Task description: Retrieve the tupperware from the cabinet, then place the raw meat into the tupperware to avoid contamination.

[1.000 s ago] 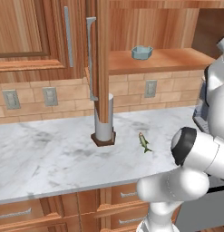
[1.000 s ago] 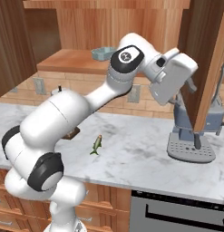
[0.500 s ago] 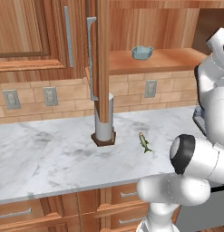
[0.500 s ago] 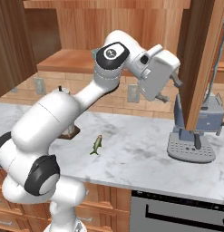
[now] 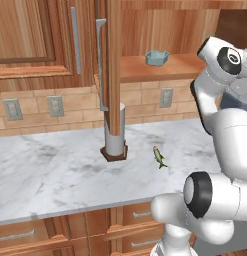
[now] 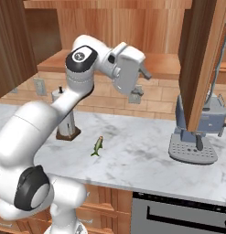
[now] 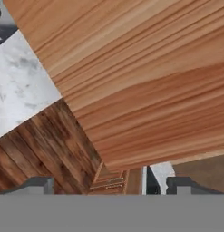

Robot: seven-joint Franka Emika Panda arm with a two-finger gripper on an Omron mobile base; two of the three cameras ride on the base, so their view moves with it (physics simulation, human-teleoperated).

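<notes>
jaws: your gripper has them spread wide with nothing between; the hand view looks close onto wood grain
tupperware: sits on the open cabinet shelf, at about 12 o'clock from the raw meat, well above it
raw meat: lies on the table, near the paper towel roll; untouched
door risk: the open door hangs just beside the hand; swing wide and you may clip it
reach risk: approach the tub off-centre and the flared rim may skid it deeper into the shelf
sequence risk: fetch the tub first; meat waits
</notes>
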